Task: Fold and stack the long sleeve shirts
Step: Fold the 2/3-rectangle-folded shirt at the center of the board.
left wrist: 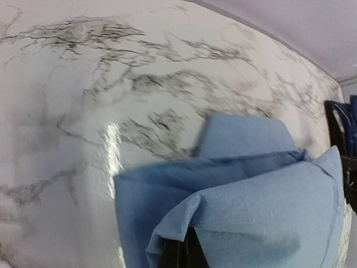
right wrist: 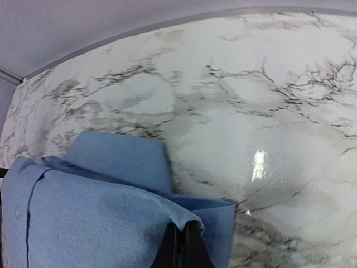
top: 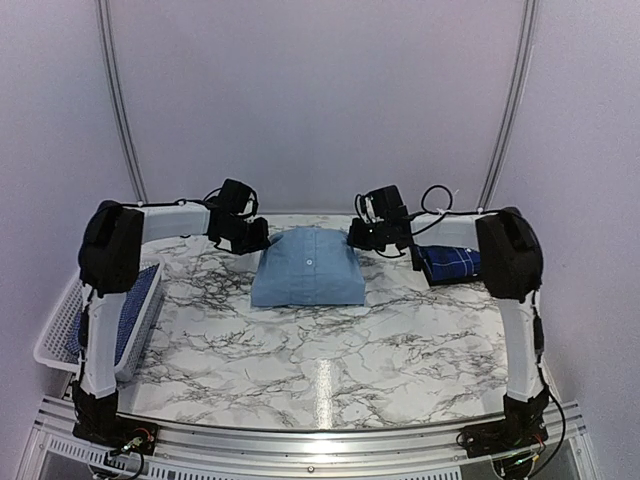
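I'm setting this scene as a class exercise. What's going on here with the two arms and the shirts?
Two robot arms are working on a light blue shirt lying folded toward the far side of the marble-patterned table. The left gripper and right gripper are each shut on a far corner of it. A dark plaid shirt lies on the right, and a blue checked shirt sits in the white basket on the left.

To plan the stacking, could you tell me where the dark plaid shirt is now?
In the top view, the dark plaid shirt lies on the table at the right, partly behind the right arm, right of the light blue shirt.
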Robot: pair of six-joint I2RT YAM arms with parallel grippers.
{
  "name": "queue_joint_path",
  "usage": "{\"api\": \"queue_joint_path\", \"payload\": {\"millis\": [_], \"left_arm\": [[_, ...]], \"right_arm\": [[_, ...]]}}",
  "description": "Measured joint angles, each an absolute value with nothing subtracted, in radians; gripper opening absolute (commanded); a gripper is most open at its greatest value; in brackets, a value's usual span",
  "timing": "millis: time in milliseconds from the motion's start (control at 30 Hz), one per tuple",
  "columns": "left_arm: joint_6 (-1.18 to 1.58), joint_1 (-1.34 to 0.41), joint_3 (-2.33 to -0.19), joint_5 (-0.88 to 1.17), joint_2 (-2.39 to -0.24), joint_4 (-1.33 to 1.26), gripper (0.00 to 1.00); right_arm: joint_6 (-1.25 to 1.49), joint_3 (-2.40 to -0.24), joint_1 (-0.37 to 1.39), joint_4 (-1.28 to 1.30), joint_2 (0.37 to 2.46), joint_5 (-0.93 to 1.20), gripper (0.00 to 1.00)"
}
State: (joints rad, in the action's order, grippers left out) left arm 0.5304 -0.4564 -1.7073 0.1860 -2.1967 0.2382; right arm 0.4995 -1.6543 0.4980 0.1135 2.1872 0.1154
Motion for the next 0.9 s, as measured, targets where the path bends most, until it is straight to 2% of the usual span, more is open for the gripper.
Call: {"api": "queue_joint_path", "payload": {"millis": [133, 233, 367, 600, 733, 900], "left_arm": [[0.545, -0.403, -1.870, 0.218, -2.402, 0.237, 0.00], [0.565, -0.406, -1.869, 0.236, -2.419, 0.226, 0.00], [0.596, -0.442, -1.673, 0.247, -2.317, 0.129, 0.00], [0.685, -0.522, -1.161, 0.260, -1.959, -0.014, 0.00], [0.697, -0.539, -1.050, 0.253, -1.808, -0.030, 0.00], [0.692, -0.521, -1.071, 0.223, -1.790, -0.043, 0.00]], "right_arm": [[0.500, -1.801, 0.427, 0.114, 2.422, 0.178, 0.00], [0.504, -1.799, 0.423, 0.104, 2.409, 0.196, 0.00], [0.528, -1.556, 0.442, 0.011, 2.275, 0.216, 0.00], [0.581, -1.044, 0.516, -0.080, 1.916, 0.204, 0.00], [0.590, -0.948, 0.548, -0.073, 1.784, 0.181, 0.00], [0.577, -0.979, 0.528, -0.070, 1.757, 0.116, 0.00]]}}
